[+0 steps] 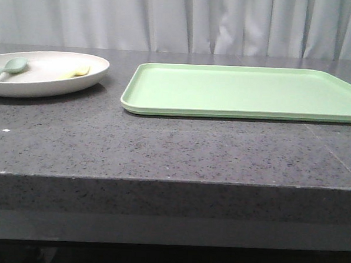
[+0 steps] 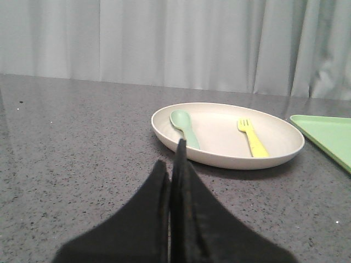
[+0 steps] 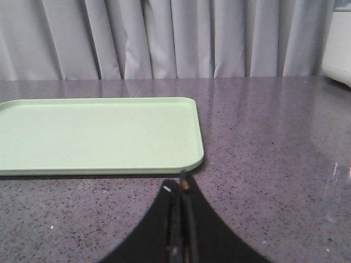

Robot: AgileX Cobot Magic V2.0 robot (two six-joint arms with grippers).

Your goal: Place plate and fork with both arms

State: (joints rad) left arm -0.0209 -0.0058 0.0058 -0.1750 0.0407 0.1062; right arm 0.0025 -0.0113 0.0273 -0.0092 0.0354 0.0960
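The off-white plate rests on the table at the far left; the left wrist view shows the plate ahead of my fingers. Inside it lies the pale-yellow fork, seen from the front as a yellow sliver, the fork. My left gripper is shut and holds nothing, its tips just short of the plate's near rim. My right gripper is shut too, holding nothing, just off the tray's near corner. Neither gripper shows in the front view.
A grey-green spoon lies in the plate beside the fork; from the front the spoon sits at the plate's left. A flat light-green tray fills the middle and right of the grey stone table; the tray has nothing on it. Grey curtains hang behind.
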